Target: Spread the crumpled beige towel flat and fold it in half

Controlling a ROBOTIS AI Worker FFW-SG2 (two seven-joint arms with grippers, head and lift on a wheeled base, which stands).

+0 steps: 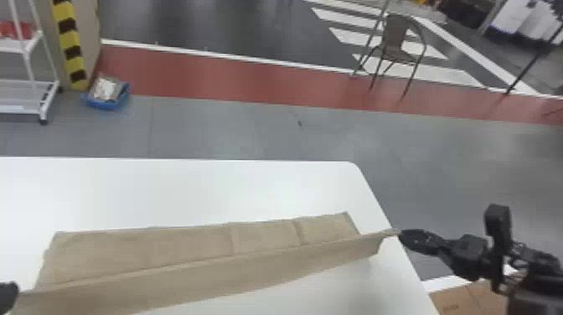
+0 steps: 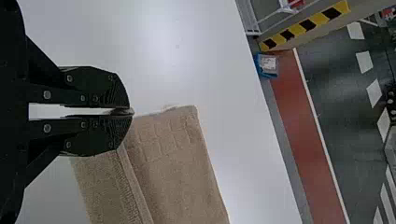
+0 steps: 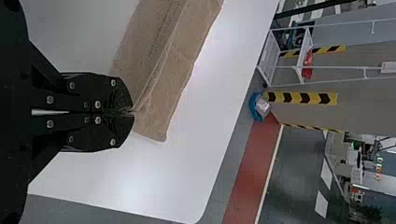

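Beige cloth towel [image 1: 268,262] spans the near part of the smooth white table [image 1: 188,188], its length running across the head view. Its far strip lies against the tabletop, with a visible corner at each end, while a long raised fold runs between the two grippers and a nearer panel slopes down from it toward the robot. Whether that panel's lower edge touches the table, I cannot tell.

The black left gripper [image 1: 15,291] is at the lower left edge of the head view, at that end of the fold. In its wrist view, the left gripper [image 2: 132,112] has its tips closed together on the towel—pinching it—though a narrow slot shows farther back between the fingers.

The black right gripper [image 1: 400,233] is at the opposite end, near the table's right edge. In its wrist view, the right gripper [image 3: 134,112] is clenched on the towel, the cloth drawn to a point at the tips.

Beyond the table, a blue plastic tray [image 1: 109,105] holding pale items sits on the grey floor [image 1: 251,130] near a white metal rack [image 1: 27,52]—and a brown chair [image 1: 396,48] stands farther right.
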